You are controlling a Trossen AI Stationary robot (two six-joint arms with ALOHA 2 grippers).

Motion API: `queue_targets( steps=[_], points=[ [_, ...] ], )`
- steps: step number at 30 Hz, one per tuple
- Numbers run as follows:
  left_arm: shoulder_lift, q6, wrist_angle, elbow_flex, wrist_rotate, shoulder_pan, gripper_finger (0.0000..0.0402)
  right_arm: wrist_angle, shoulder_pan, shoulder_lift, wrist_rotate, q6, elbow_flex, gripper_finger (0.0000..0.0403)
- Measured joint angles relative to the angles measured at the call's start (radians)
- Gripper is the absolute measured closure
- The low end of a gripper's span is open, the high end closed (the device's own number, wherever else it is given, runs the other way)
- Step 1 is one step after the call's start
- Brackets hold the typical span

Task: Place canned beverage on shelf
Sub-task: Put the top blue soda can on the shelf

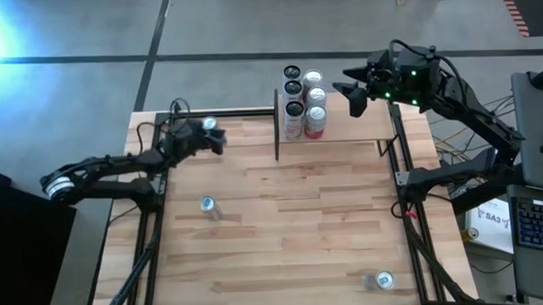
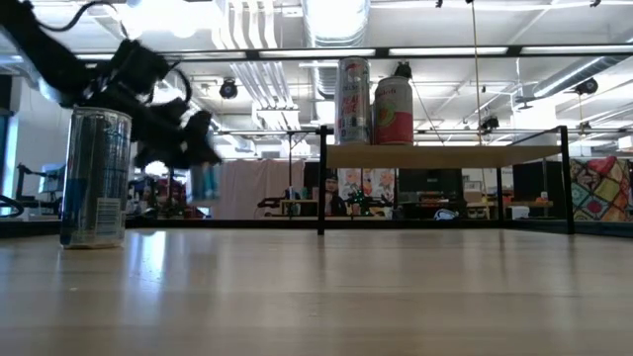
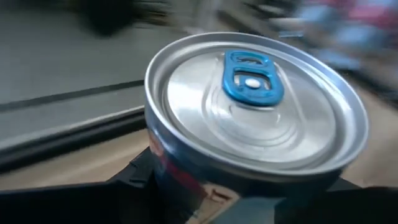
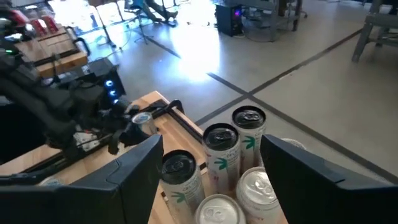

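Silver aluminium can with a blue pull tab (image 3: 255, 118) is what fills the left wrist view, sitting right between the left hand's dark fingers (image 3: 140, 177), which are closed in against its sides. So the left hand (image 1: 209, 136) has hold of that can, up off the butcher-block worktop (image 1: 283, 224) near its far left corner, and it shows as a blurry dark shape in the low view too (image 2: 193, 148). There's a red and blue print on the can's side, but I can't read any of it.

Over on the other side, the right hand (image 1: 357, 89) hangs in the air over the right half of the pale wood shelf with thin black metal rods (image 1: 343, 127), fingers spread apart and nothing between them.

The shelf stands along the far edge of the worktop, right of centre, and at its left end is a cluster of slim cans (image 1: 303, 102) in two rows: white ones with green markings and dark tops (image 4: 221, 149), and pinkish-red ones with silver tops (image 2: 393, 111). The labels are too small to make out.

Two more cans stand loose on the worktop: a silver and blue one (image 1: 208, 207) left of the middle, which looms big in the low view (image 2: 95, 178), and another one (image 1: 383, 280) near the front right corner. No brand legible on either.
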Motion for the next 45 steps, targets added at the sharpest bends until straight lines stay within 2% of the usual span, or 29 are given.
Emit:
queue_targets(
  steps=[3, 5, 11, 13, 17, 21, 27, 32, 34, 38, 45],
  points=[
    [-0.009, 0.083, -0.128, 0.126, 0.236, 0.0, 0.0221, -0.017, -0.002, -0.008, -0.063, -0.003, 0.0, 0.015],
    [-0.014, 0.129, -0.274, 0.229, 0.374, -0.001, 0.0204, -0.037, -0.003, -0.008, -0.118, -0.007, 0.0, 0.0156],
    [-0.018, 0.24, -0.71, 0.548, 0.717, -0.001, 0.0198, -0.048, -0.003, 0.025, -0.226, 0.013, 0.0, 0.0167],
    [-0.012, 0.245, -0.783, 0.634, 0.773, -0.004, 0.0199, -0.046, -0.003, 0.043, -0.227, 0.013, 0.0, 0.0167],
    [0.007, 0.232, -0.829, 0.761, 0.76, -0.027, 0.0199, -0.027, -0.003, 0.08, -0.226, 0.029, 0.0, 0.0156],
    [0.057, 0.23, -0.822, 0.879, 0.639, -0.088, 0.0199, 0.028, -0.003, 0.105, -0.238, 0.032, 0.0, 0.0131],
    [0.222, 0.231, -0.854, 1.094, 0.543, -0.17, 0.0199, 0.206, -0.01, 0.139, -0.437, 0.022, 0.0, 0.0086],
    [0.386, 0.248, -1.003, 1.3, 0.457, -0.226, 0.0199, 0.271, -0.016, 0.214, -0.462, -0.007, 0.0, 0.0055],
    [0.44, 0.26, -1.059, 1.379, 0.437, -0.245, 0.0199, 0.296, -0.02, 0.248, -0.478, -0.006, 0.0, 0.0046],
    [0.519, 0.313, -1.159, 1.525, 0.438, -0.277, 0.0198, 0.351, -0.031, 0.298, -0.579, 0.018, 0.0, 0.0039],
    [0.608, 0.35, -1.247, 1.687, 0.436, -0.288, 0.0198, 0.416, -0.033, 0.319, -0.649, -0.014, 0.0, 0.0039]
  ],
)
